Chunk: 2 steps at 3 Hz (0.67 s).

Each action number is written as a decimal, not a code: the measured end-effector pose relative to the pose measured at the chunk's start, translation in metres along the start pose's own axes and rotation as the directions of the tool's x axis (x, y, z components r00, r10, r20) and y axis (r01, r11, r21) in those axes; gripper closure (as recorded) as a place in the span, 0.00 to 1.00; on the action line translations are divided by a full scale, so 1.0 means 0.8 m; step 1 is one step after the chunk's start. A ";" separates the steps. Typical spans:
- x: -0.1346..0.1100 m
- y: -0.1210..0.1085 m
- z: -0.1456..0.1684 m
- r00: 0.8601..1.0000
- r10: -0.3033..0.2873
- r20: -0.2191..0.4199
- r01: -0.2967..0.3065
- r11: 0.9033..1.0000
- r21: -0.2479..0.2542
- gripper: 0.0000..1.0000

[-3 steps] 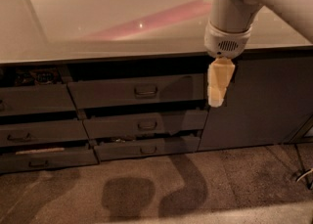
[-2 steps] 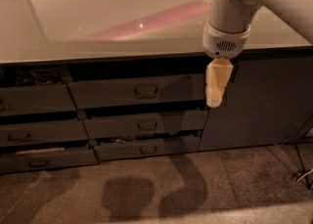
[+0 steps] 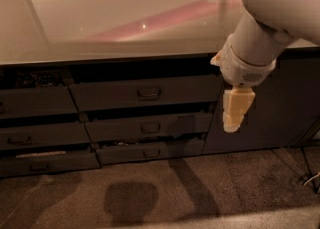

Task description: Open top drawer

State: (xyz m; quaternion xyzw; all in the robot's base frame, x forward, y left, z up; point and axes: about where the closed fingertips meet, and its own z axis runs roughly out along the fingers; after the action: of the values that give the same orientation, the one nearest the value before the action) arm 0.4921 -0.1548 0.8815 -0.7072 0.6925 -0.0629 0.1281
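The top drawer (image 3: pixel 110 95) sits right under the counter (image 3: pixel 100 28), a wide, flat, dark grey front with a small dark loop handle (image 3: pixel 149 93) at its middle and a black gap along its upper edge. Two shallower fronts (image 3: pixel 150 127) lie below it, each narrower, with like handles. A second stack (image 3: pixel 37 103) of dark fronts stands to the left.

The gripper (image 3: pixel 235 115) hangs off the drawer's right end, in front of a plain dark panel (image 3: pixel 290 103) and well apart from the handle. It is a pale cream, stepped block pointing down. Its fingers are wide open, one overlapping the other in this view, and hold nothing. Above it the arm (image 3: pixel 260 33) is smooth, white and rounded, ending in a white collar with a small grey grille.

The counter is glossy and pale, with a pink streak reflected across it. The floor (image 3: pixel 240 188) is speckled brown carpet, with soft shadows on it.
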 end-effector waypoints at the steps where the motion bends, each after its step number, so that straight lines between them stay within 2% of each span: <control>1: 0.004 -0.004 0.003 1.000 -0.030 0.008 0.030 0.999 0.027 0.00; 2: 0.005 -0.003 0.004 1.000 -0.025 0.019 0.025 0.999 0.021 0.00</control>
State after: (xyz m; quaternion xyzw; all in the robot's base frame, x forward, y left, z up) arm 0.4951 -0.1582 0.8787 -0.7149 0.6817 -0.0650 0.1414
